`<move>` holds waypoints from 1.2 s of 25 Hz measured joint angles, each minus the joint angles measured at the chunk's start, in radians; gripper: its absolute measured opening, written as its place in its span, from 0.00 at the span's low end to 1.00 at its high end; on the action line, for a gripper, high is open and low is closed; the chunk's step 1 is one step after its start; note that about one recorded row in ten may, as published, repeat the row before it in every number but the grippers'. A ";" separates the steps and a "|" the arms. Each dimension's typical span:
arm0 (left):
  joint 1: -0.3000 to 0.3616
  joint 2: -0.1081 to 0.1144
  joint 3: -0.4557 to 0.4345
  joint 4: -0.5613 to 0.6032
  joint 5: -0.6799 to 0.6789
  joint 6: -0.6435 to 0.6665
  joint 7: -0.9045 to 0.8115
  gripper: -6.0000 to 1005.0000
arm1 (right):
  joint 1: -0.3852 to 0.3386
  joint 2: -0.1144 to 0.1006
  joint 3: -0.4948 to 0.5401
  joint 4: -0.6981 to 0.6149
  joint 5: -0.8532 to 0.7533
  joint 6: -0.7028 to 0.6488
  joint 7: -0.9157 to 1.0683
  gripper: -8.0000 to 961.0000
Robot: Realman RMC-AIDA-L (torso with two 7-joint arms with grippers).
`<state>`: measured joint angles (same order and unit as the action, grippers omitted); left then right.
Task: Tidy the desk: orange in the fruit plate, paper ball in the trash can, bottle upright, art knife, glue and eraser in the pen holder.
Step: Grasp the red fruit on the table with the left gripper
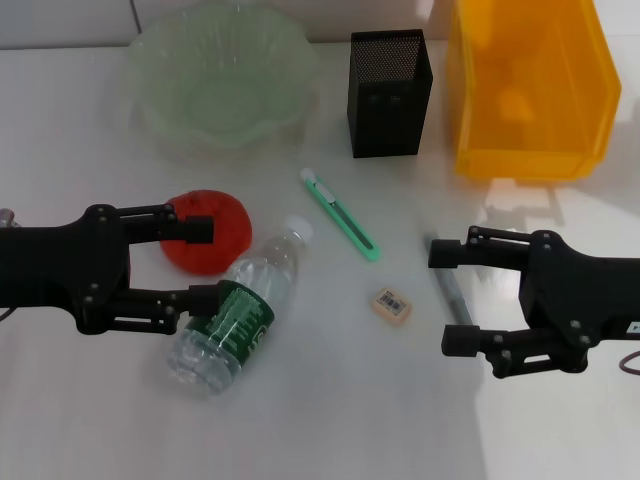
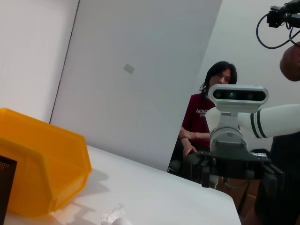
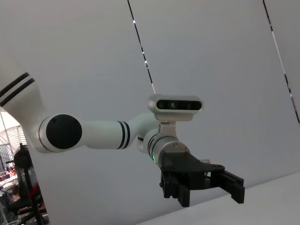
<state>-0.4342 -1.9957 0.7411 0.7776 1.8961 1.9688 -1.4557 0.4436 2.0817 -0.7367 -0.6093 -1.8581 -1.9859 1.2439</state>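
two pincers point(image 1: 203, 262) point(image 1: 452, 297) wide open; my left one, high on the left, hovers over the orange point(image 1: 208, 232) beside the bottle point(image 1: 234, 311). next, lower, close, lift to bowl point(image 1: 222, 75).

Left pincer point(image 1: 202, 262) and right pincer point(image 1: 447, 296) both agape, high, pointing inward, well apart.

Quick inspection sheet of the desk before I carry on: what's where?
Surface: white desk, glossy.
Job's things: bottle lying down; orange beside it; knife, eraser and glue loose; no paper ball near the yellow bin; plate and pen holder empty.
Clutter: nothing seen.
Grippers: left gripper open, high above orange and bottle; right gripper open, high above glue.
Cables: black cable.
Surroundings: seated person.
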 joint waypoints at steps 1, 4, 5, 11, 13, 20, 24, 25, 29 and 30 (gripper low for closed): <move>-0.001 0.000 0.000 0.000 0.000 0.000 0.000 0.82 | 0.002 0.000 0.002 0.001 0.000 0.000 0.000 0.88; -0.002 0.000 0.001 0.000 0.000 0.000 0.000 0.82 | 0.003 0.000 0.005 0.003 0.000 0.002 0.000 0.88; -0.005 -0.001 0.001 0.000 0.000 -0.001 0.000 0.81 | 0.004 0.000 0.005 0.003 0.000 0.003 0.000 0.88; -0.011 -0.001 0.001 0.000 0.000 -0.002 0.000 0.80 | 0.004 0.000 0.005 0.003 0.001 0.013 -0.001 0.87; -0.012 -0.001 0.000 0.000 0.000 -0.005 0.000 0.79 | 0.004 0.000 0.005 0.003 0.002 0.013 -0.001 0.87; -0.006 -0.010 -0.012 0.000 0.000 -0.260 0.002 0.77 | -0.012 0.000 0.013 0.003 0.002 0.014 -0.001 0.87; -0.008 -0.029 0.020 -0.012 0.017 -0.450 0.021 0.76 | -0.038 -0.001 0.043 0.004 0.002 0.013 -0.001 0.86; -0.010 -0.032 0.025 -0.016 0.025 -0.468 0.025 0.76 | -0.044 -0.001 0.051 0.004 0.002 0.013 -0.001 0.86; -0.035 -0.064 0.053 -0.040 0.114 -0.612 0.061 0.75 | -0.059 -0.003 0.078 0.009 0.002 0.013 -0.001 0.86; -0.038 -0.068 0.060 -0.044 0.128 -0.637 0.065 0.75 | -0.059 -0.003 0.083 0.013 0.002 0.014 -0.001 0.86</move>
<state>-0.4727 -2.0642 0.8010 0.7336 2.0239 1.3320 -1.3903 0.3845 2.0783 -0.6540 -0.5964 -1.8559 -1.9717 1.2434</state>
